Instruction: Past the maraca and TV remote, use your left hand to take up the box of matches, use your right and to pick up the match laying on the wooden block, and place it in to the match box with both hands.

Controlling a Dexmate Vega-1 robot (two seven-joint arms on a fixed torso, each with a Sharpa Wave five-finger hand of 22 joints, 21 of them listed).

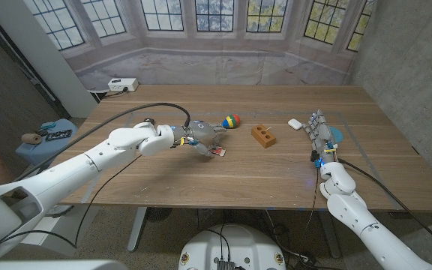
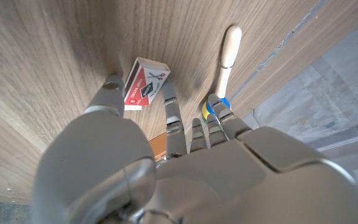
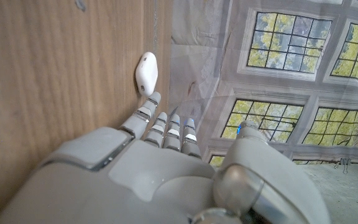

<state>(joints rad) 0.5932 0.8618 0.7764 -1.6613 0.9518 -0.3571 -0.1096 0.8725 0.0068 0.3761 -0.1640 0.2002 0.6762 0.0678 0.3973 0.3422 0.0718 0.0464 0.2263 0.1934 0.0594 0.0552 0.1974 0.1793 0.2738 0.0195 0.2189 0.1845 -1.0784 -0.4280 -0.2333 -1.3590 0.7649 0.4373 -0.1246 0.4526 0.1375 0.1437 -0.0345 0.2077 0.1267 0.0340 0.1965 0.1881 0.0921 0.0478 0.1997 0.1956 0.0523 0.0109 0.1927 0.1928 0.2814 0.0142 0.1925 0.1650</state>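
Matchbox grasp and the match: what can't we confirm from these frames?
- Match on the wooden block: too small in head view.
- Left hand contact with matchbox: fingers straddle it in left wrist view; grip unclear.
- Maraca: head partly behind fingers.

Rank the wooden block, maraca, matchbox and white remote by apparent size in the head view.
1. wooden block
2. maraca, partly hidden by the left robot hand
3. matchbox and white remote look alike; matchbox partly covered, so unranked.
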